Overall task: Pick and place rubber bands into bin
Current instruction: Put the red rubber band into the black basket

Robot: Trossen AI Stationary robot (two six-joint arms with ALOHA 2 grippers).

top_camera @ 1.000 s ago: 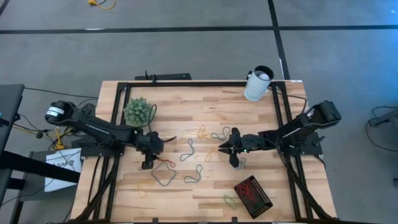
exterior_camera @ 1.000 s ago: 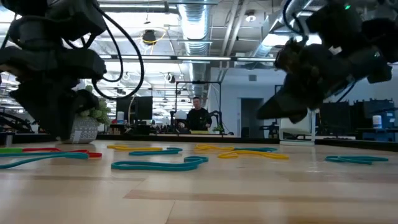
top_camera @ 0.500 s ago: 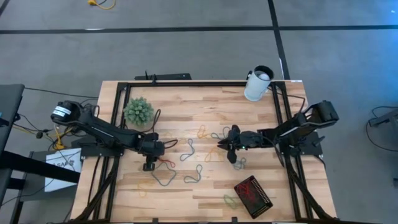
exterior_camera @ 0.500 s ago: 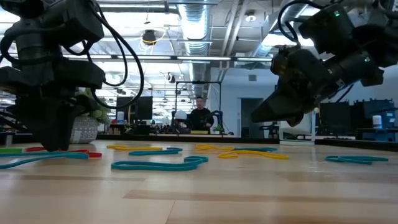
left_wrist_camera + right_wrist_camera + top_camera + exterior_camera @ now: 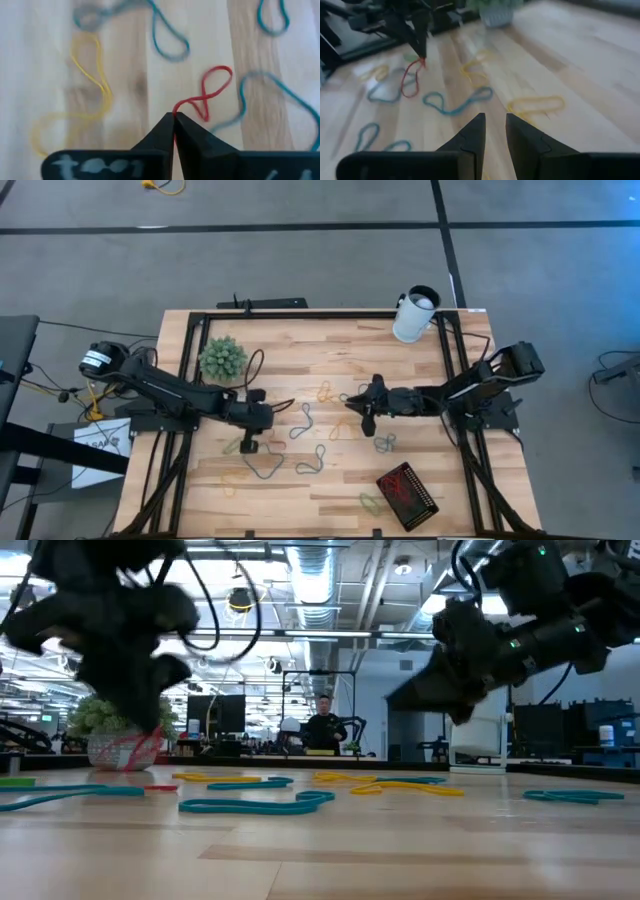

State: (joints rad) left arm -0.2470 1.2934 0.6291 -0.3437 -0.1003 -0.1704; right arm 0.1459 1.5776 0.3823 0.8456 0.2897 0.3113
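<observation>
Left gripper point(image 5: 173, 120): fingers are pinching shut on the red rubber band point(image 5: 209, 92); in the high view it is sitting at about 8 o'clock from the table's middle point(image 5: 250, 442); the band is dangling from the tips, lifted off the wood.
Right gripper point(image 5: 493, 131): fingers are standing a little apart, gripping nothing; it is hovering at about 3 o'clock of the table's middle point(image 5: 362, 412), pointing toward the left arm.
Rubber bands point(image 5: 305, 420): lying scattered across the middle of the table point(image 5: 300, 350); teal, yellow and grey loops are lying between the two grippers.
Bin point(image 5: 407, 490): sitting at about 5 o'clock, near the front right corner, holding red bands; a green band point(image 5: 371, 503) is lying just beside it.
Surroundings: a small potted plant point(image 5: 222, 359) is standing at 10 o'clock, close behind the left arm; a white cup point(image 5: 414, 315) is standing at 1 o'clock on the table's edge; a person point(image 5: 322, 727) is sitting far back in the room.
In the way: loose bands are lying between the left gripper and the bin.
Writing: none that I can read.
</observation>
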